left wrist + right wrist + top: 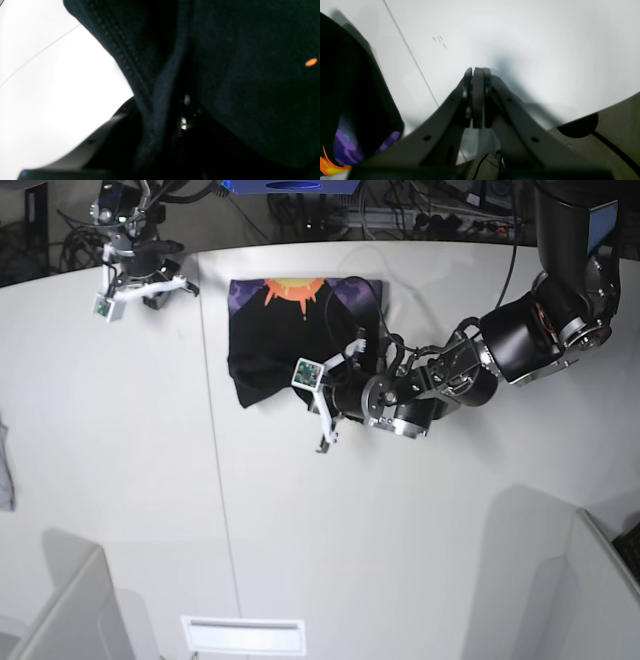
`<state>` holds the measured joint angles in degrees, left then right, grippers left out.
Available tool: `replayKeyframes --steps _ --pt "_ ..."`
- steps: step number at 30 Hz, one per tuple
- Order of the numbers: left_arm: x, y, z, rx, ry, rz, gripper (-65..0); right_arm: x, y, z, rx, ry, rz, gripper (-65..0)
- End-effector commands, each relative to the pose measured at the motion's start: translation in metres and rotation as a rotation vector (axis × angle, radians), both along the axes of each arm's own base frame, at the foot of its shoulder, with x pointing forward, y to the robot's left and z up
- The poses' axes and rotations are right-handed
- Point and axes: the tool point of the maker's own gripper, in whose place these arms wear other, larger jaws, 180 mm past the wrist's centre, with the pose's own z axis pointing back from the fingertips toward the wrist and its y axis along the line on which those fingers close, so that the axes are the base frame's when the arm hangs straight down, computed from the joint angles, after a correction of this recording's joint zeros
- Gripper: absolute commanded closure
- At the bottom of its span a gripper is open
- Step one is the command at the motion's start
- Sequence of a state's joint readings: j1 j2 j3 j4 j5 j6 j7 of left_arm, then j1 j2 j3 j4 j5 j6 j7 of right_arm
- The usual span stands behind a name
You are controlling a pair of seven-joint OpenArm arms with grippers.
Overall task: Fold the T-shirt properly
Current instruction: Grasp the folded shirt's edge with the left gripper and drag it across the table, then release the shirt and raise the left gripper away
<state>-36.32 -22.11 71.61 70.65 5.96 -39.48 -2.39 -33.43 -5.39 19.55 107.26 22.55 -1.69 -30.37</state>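
- though the t-shirt [290,340] was already gathered into a compact dark block rather than spread out, the fold did not look finished: its near edge was ragged and part of it was lifted by an arm
- the shirt lay on the white table [120,480] at about twelve o'clock from the table's middle, toward the far edge, with the orange sun and purple print facing up along its far side
- the left gripper [335,385] sat at the shirt's five o'clock corner; in the left wrist view black cloth with a stitched hem [117,50] filled the space between the jaws, so i judged it nearly closed and pinching a fold of the shirt
- the right gripper [150,280] hung well apart from the shirt, at its nine to ten o'clock, near the far left part of the table; its fingers [478,97] were pressed together with nothing between them
- a small grey scrap [5,470] lay at the table's nine o'clock edge, untouched
- as a judgement, the sleeves and sides seemed tucked in, and what was left was to carry the held edge over, lay it flat and release it; the neatness of the hidden layers could not be told
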Motion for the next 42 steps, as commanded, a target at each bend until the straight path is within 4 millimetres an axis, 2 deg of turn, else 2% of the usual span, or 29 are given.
replayKeyframes --steps 1,6,13,22,28,30,33,35,39,42 --pt "0.008 0.0 0.007 0.001 -0.021 -0.007 0.0 0.003 -0.003 0.006 -0.011 -0.028 -0.003 0.0" --pt "0.014 0.002 0.011 -0.001 -0.034 0.001 0.0 0.003 -0.003 0.006 -0.011 -0.029 -0.003 0.0" --pt "0.024 0.015 0.001 0.106 -0.073 0.039 0.0 0.006 -0.003 0.007 -0.011 -0.035 -0.002 0.0" --pt "0.025 0.011 0.004 0.098 -0.078 0.035 0.0 0.006 -0.002 0.007 -0.009 -0.036 0.001 0.0" --pt "0.032 -0.001 0.014 0.081 -0.102 0.023 -23.2 0.006 -0.001 0.007 -0.008 -0.036 0.002 0.0" --pt "0.041 -0.004 0.024 0.062 -0.122 0.032 -30.6 0.007 -0.001 0.007 -0.007 -0.036 0.003 0.0" --pt "0.057 -0.011 0.047 -0.004 -0.156 0.074 -36.5 0.007 0.0 0.007 -0.006 -0.036 0.005 0.0" --pt "0.067 -0.023 0.069 -0.075 -0.18 0.104 -37.8 0.007 0.0 0.007 -0.006 -0.036 0.005 0.0" --pt "0.081 -0.032 0.113 -0.227 -0.219 0.186 -37.5 0.007 0.0 0.007 -0.008 -0.036 0.005 0.0" --pt "0.085 -0.029 0.143 -0.337 -0.249 0.25 -37.5 0.007 -0.002 0.008 -0.013 -0.036 0.011 0.0"
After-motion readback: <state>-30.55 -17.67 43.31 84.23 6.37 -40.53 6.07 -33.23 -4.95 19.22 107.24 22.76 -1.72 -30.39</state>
